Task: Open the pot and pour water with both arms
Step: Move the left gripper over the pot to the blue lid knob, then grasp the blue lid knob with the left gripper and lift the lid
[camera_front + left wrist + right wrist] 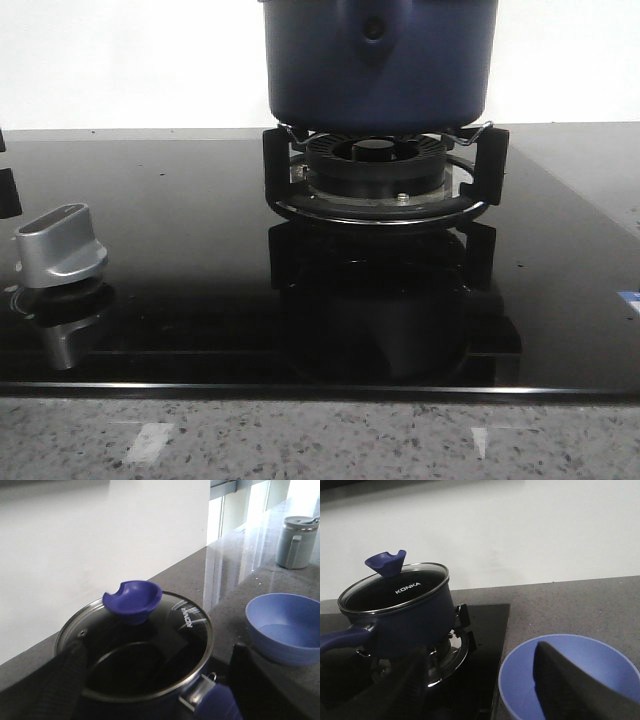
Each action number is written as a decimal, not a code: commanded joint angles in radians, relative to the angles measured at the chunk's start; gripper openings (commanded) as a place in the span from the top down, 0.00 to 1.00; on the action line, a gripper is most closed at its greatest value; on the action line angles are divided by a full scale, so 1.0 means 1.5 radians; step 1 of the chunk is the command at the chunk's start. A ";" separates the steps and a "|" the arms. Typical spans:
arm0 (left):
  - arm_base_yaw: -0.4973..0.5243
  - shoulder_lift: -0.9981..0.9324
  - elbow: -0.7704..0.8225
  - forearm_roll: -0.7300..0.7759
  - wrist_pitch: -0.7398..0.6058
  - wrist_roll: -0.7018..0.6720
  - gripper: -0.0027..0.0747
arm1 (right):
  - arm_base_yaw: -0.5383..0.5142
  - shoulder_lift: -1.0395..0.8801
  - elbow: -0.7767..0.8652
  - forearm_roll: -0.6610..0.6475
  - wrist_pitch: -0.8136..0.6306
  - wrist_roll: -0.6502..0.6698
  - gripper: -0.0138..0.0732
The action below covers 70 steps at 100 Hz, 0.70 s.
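The dark navy-blue pot (pixel 378 60) stands on the gas burner (pixel 378 180). Its glass lid (pixel 187 620) with a blue knob (pixel 132 600) is on it. The pot also shows in the right wrist view (pixel 410 622), with its blue handle (pixel 340 639) sticking out sideways. My left gripper (pixel 157 692) is open just above the lid's near rim, with its fingers (pixel 60 680) spread to either side and the pot handle (pixel 215 705) between them. My right gripper (pixel 480 685) is open and empty, between the pot and a light-blue bowl (pixel 520 680). Neither gripper shows in the front view.
The light-blue bowl (pixel 285 625) sits on the grey counter beside the stove. A grey lidded jug (pixel 297 542) stands farther along the counter. A silver stove knob (pixel 62 245) is on the black glass hob (pixel 180 200) at the left. A white wall is behind.
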 commanded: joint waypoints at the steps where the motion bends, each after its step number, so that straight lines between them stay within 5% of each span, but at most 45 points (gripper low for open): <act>1: -0.006 0.035 -0.054 -0.114 0.032 0.071 0.29 | -0.003 0.017 -0.020 0.002 -0.045 -0.010 0.36; 24: -0.006 0.140 -0.103 -0.230 0.073 0.186 0.29 | -0.003 0.017 -0.020 0.002 -0.018 -0.010 0.36; 70: -0.006 0.283 -0.231 -0.235 0.082 0.189 0.29 | -0.003 0.017 -0.020 0.002 -0.010 -0.010 0.36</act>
